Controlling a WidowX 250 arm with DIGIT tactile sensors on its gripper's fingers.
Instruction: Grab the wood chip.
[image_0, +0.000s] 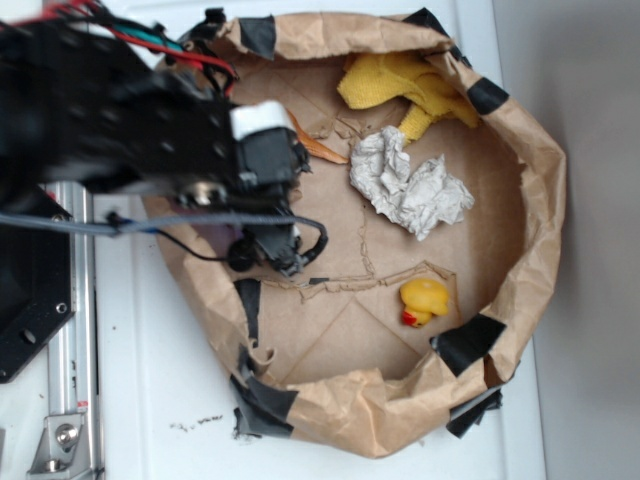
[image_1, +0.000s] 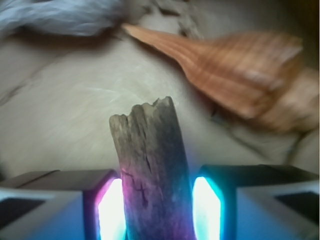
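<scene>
Wood chip (image_1: 150, 170) upright between claw (image_1: 156, 210) pads, seashell (image_1: 235, 75) beyond

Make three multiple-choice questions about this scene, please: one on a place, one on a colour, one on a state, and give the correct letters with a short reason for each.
1. In the wrist view, where is the wood chip?
A. Between the two fingers of the end effector
B. Under the crumpled paper
C. Beside the rubber duck

2. What colour is the rubber duck in the paper-lined bin?
A. Blue
B. Yellow
C. Green

3. What state is the grey-white paper near the yellow cloth in?
A. Folded flat
B. Rolled into a tube
C. Crumpled

Answers:
1. A: the chip stands up between the glowing finger pads, with the orange-tan seashell lying beyond it.
2. B: its body is yellow, with a red patch low on it.
3. C: it is full of creases and ridges.
</scene>
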